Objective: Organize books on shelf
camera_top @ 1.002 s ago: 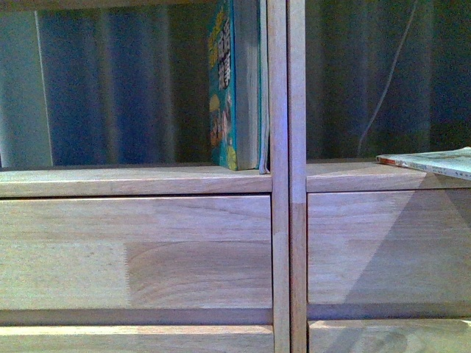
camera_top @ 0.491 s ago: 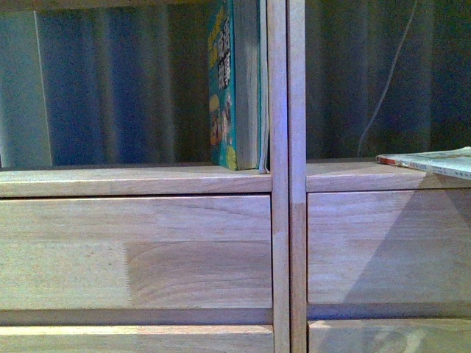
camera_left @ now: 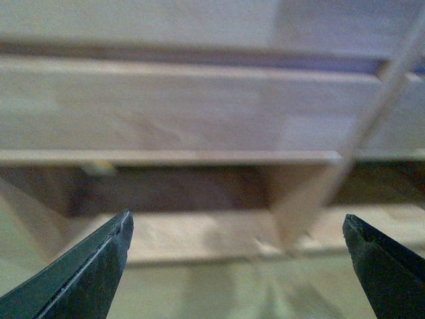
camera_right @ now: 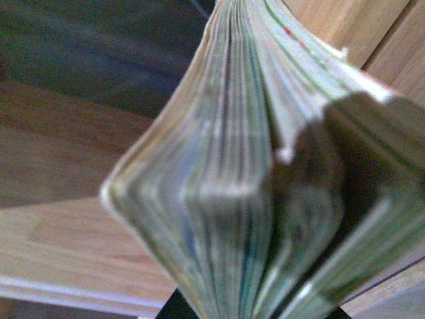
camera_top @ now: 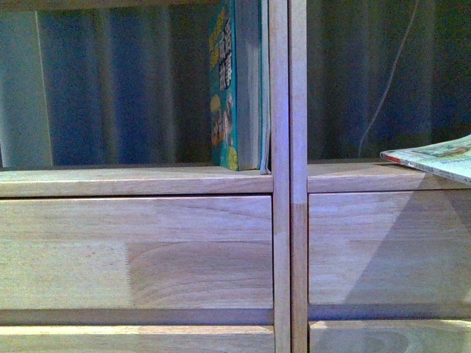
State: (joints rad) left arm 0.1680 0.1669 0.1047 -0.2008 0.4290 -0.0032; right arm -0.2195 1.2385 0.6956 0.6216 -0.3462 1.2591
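Observation:
A teal colourful-covered paperback point(camera_top: 234, 84) stands upright in the left unit of the pale wood shelf point(camera_top: 132, 180), against the divider post, with a thin pale book beside it. The thin softcover book point(camera_top: 434, 156) pokes in from the right over the right unit's board, tilted with its corner slightly raised. My right gripper is shut on it; in the right wrist view its fanned, bent pages point(camera_right: 252, 199) fill the frame and hide the fingers. My left gripper point(camera_left: 236, 256) is open and empty, low before the drawer fronts and a blurred pale strip.
Two drawer fronts point(camera_top: 136, 250) sit below the shelf board in each unit. Twin divider posts point(camera_top: 288, 176) separate the units. A thin white cable point(camera_top: 386, 81) hangs behind the right compartment. A dark curtain backs both.
The thin softcover's end has lifted and tilted up off the right shelf board, and shifted slightly right. The standing books and the shelf have not moved.

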